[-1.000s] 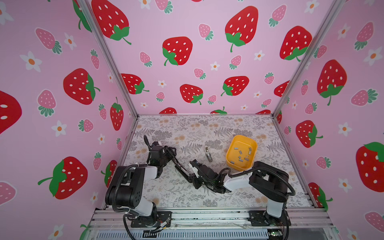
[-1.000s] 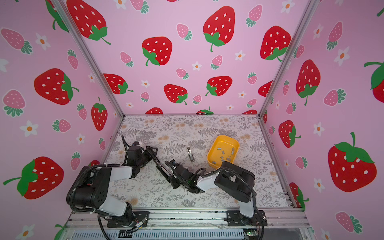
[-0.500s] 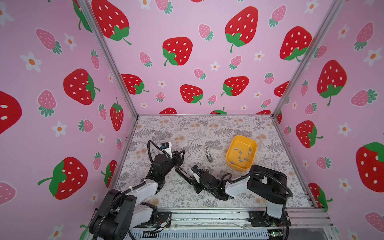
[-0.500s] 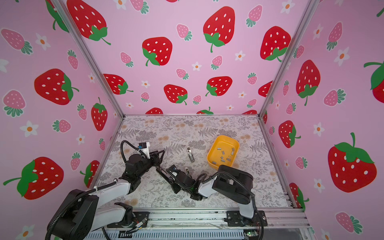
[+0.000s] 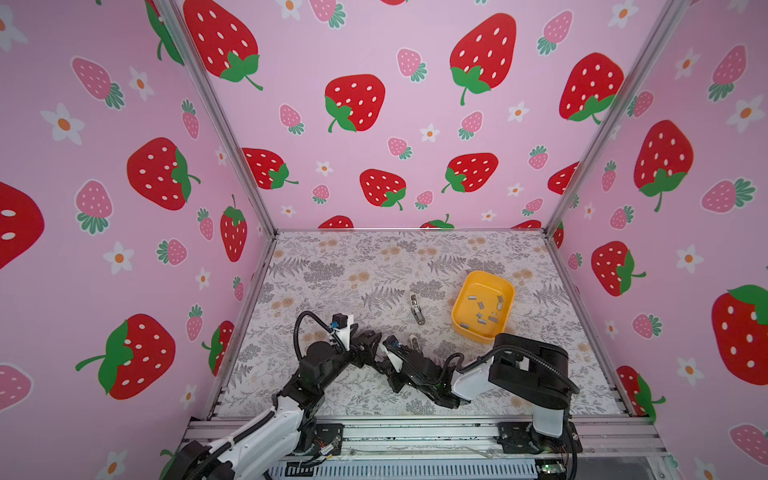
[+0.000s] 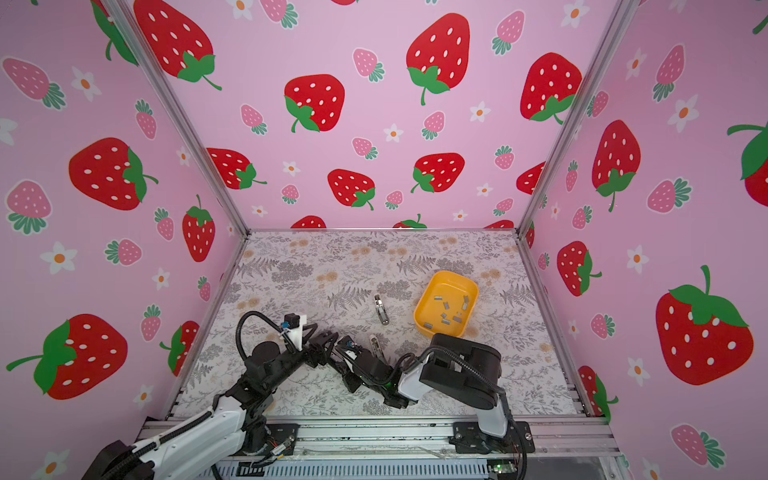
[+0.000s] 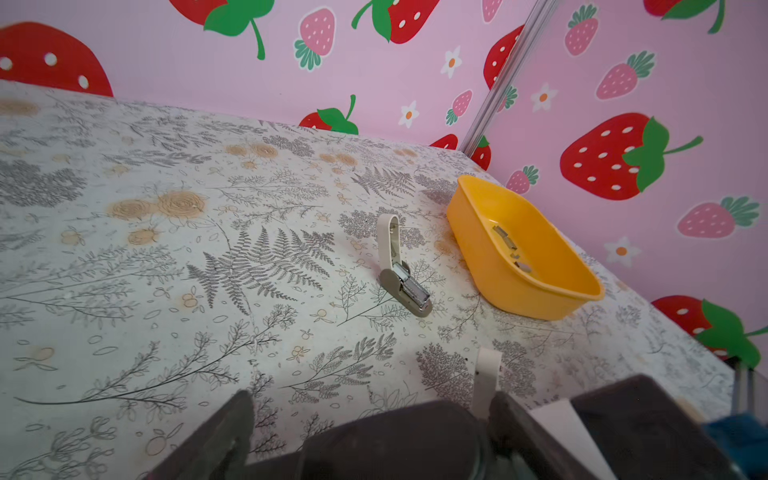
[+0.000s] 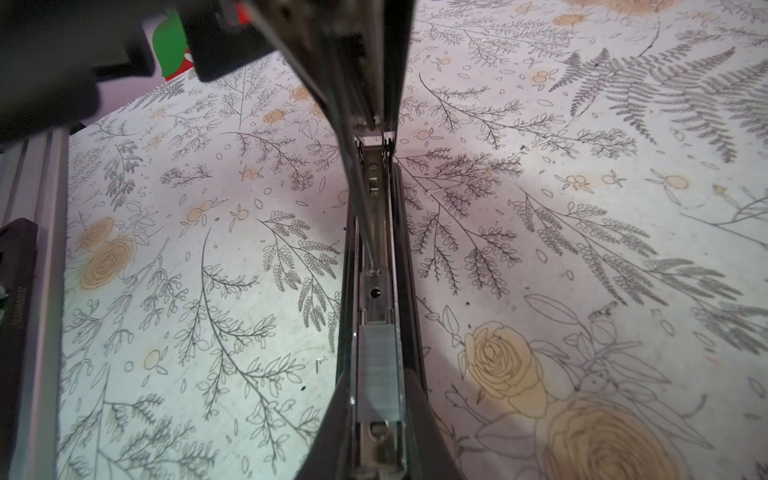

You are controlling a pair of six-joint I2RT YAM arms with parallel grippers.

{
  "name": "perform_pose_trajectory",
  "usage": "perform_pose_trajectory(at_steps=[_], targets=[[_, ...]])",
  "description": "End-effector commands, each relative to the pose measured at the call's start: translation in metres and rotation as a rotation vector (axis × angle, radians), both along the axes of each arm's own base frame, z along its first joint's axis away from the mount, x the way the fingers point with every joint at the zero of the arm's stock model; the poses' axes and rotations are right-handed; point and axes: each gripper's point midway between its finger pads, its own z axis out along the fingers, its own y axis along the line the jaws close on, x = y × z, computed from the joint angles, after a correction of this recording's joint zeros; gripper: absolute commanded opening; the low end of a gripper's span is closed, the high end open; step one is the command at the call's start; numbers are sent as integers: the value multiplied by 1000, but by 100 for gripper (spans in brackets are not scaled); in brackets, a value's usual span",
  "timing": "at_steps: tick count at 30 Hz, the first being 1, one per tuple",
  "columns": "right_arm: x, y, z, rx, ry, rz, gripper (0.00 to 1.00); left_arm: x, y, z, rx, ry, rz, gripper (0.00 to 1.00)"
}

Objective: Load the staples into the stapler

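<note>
The black stapler (image 8: 376, 257) lies on the floral mat with its lid (image 8: 357, 62) swung up, and my right gripper (image 8: 378, 440) is shut on its base. A grey strip of staples (image 8: 380, 370) sits in the open magazine channel. More loose staples (image 5: 482, 318) lie in the yellow tray (image 5: 461, 305). In both top views my left gripper (image 5: 368, 338) (image 6: 325, 338) stands open just left of the right gripper (image 5: 395, 365) (image 6: 353, 365), at the stapler's raised lid. The left wrist view shows the left gripper (image 7: 372, 399) spread wide with the stapler's raised lid between its fingers (image 7: 226, 428).
A small beige stapler (image 5: 417, 309) (image 7: 401, 274) lies open on the mat left of the tray (image 7: 490, 266). Another cream piece (image 5: 413, 341) (image 7: 486, 374) stands close to the two grippers. Pink strawberry walls enclose the mat on three sides; the aluminium rail (image 5: 415, 432) runs along the front.
My left arm has moved up and toward the front and its gripper has opened wide. The right gripper keeps its hold on the stapler, shifted only slightly.
</note>
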Motion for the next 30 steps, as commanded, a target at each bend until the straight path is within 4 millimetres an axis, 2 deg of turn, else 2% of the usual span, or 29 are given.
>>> perform_pose_trajectory(at_steps=[1,3,8,13,16,19,22,24,27,30], targets=[[3,-7,-9,-7,2,-35,0,-1,14,10,2,-27,69,99],[3,-8,-9,-6,-4,-37,1,-1,22,19,-14,-49,113,99],[1,-9,-8,-6,-11,-39,16,-2,41,33,-45,-45,215,99],[0,-10,12,0,-36,-41,43,2,41,18,-33,26,231,99],[1,-16,31,-1,-74,-63,50,5,36,7,-17,60,217,99],[2,-20,54,29,-99,-67,50,8,34,-2,-6,76,215,99],[3,-20,75,55,-133,-62,44,10,34,-11,7,99,222,99],[4,-17,84,59,-149,-57,44,11,34,-17,12,116,225,99],[9,-8,77,40,-160,-70,37,13,30,-25,19,142,215,100],[13,0,53,5,-134,-76,25,14,29,-31,19,156,217,100]])
